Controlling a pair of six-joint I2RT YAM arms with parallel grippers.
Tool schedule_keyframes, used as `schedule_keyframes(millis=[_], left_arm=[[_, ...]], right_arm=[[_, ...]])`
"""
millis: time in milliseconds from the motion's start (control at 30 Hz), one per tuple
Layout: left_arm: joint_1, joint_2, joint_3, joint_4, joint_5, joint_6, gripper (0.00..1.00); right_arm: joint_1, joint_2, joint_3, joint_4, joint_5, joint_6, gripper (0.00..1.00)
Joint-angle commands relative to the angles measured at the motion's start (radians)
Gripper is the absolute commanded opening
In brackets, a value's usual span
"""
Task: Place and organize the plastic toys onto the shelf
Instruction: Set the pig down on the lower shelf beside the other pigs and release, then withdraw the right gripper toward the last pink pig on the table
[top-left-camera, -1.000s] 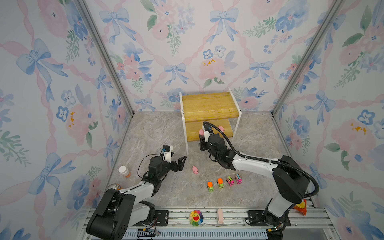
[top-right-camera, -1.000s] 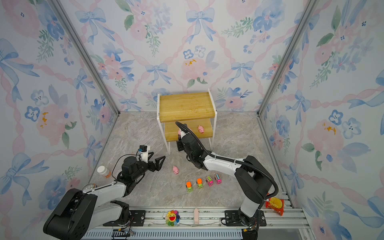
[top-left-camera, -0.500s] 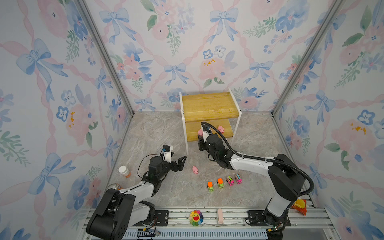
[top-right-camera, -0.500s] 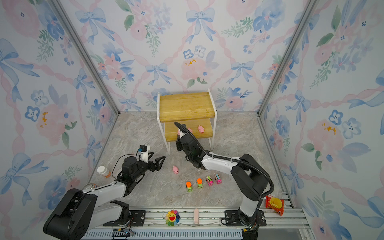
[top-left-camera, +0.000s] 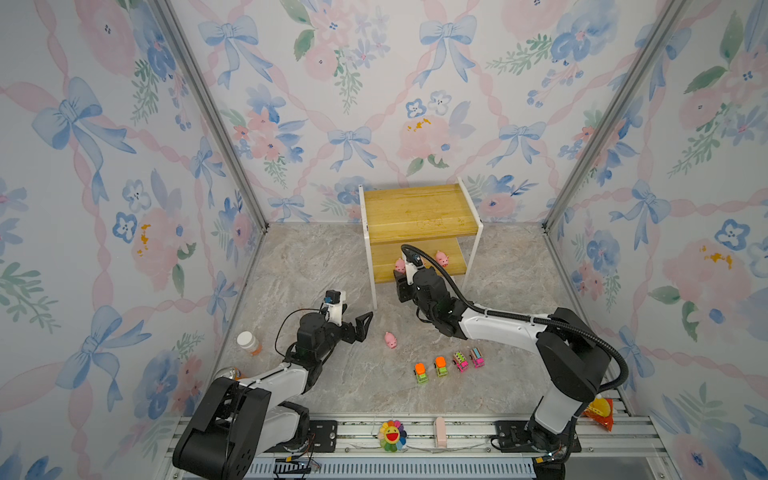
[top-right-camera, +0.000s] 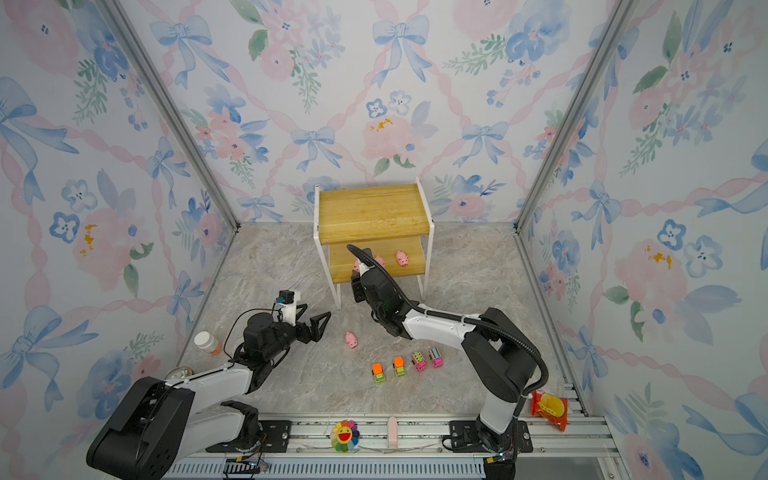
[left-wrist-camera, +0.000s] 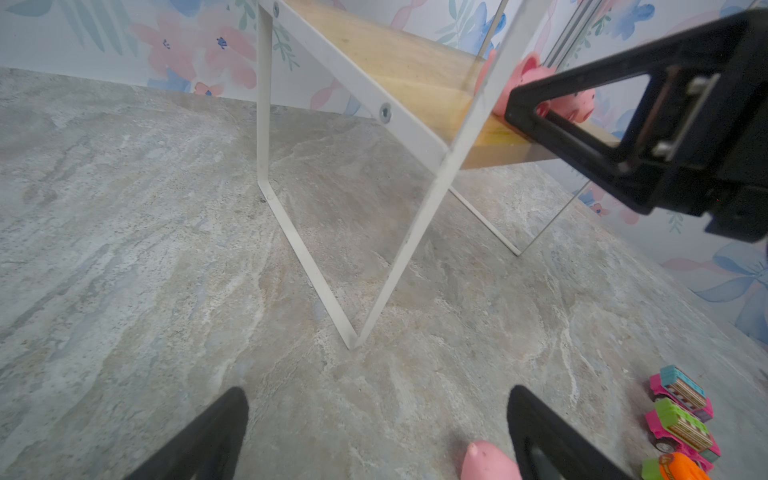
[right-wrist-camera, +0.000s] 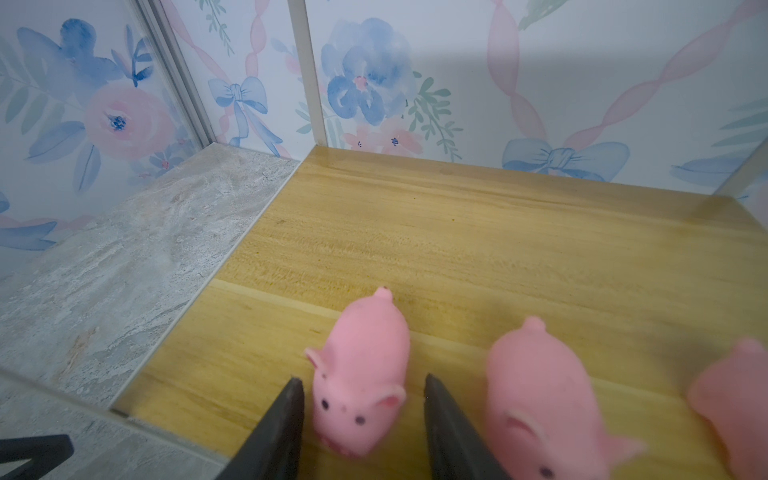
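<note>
The shelf (top-left-camera: 419, 212) stands at the back. My right gripper (right-wrist-camera: 362, 378) is open at the front of its lower board (right-wrist-camera: 457, 232). A pink pig (right-wrist-camera: 361, 374) stands between the jaws with a gap on each side. Two more pigs (right-wrist-camera: 544, 395) (right-wrist-camera: 735, 395) stand beside it. One finger (left-wrist-camera: 582, 160) of that gripper shows in the left wrist view. My left gripper (top-left-camera: 357, 313) is open and empty low over the floor, with a fourth pig (top-left-camera: 390, 340) just to its right. Two orange-topped trucks (top-left-camera: 420, 372) (top-left-camera: 441, 366) and two pink trucks (top-left-camera: 460, 360) (top-left-camera: 476, 357) stand in a row on the floor.
A white-capped orange bottle (top-left-camera: 248, 343) stands at the left wall behind my left arm. A rainbow flower plush (top-left-camera: 392, 434) and a small pink piece (top-left-camera: 439, 432) sit on the front rail. A snack packet (top-right-camera: 548, 409) lies at the front right.
My right gripper has opened and let go of the pig, which now stands on the lower board. The left arm has not moved.
</note>
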Motion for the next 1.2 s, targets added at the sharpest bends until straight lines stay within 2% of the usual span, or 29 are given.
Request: schedule_keyframes(millis=[0, 333, 700, 933, 1167], left_arm=[[-0.007, 0.006, -0.008, 0.006, 0.011, 0.014, 0.98], [-0.007, 0.009, -0.005, 0.006, 0.009, 0.014, 0.98], [-0.004, 0.017, -0.002, 0.006, 0.012, 0.009, 0.98], [-0.004, 0.024, 0.001, 0.006, 0.001, 0.008, 0.98], [-0.004, 0.025, 0.003, 0.002, -0.003, 0.005, 0.98]], right_arm=[[0.009, -0.046, -0.01, -0.033, 0.036, -0.022, 0.55], [0.04, -0.221, -0.102, -0.134, 0.037, -0.058, 0.68], [0.085, -0.385, -0.156, -0.399, -0.146, -0.1, 0.74], [0.095, -0.425, -0.252, -0.416, -0.241, -0.09, 0.74], [0.096, -0.435, -0.395, -0.369, -0.296, -0.018, 0.74]])
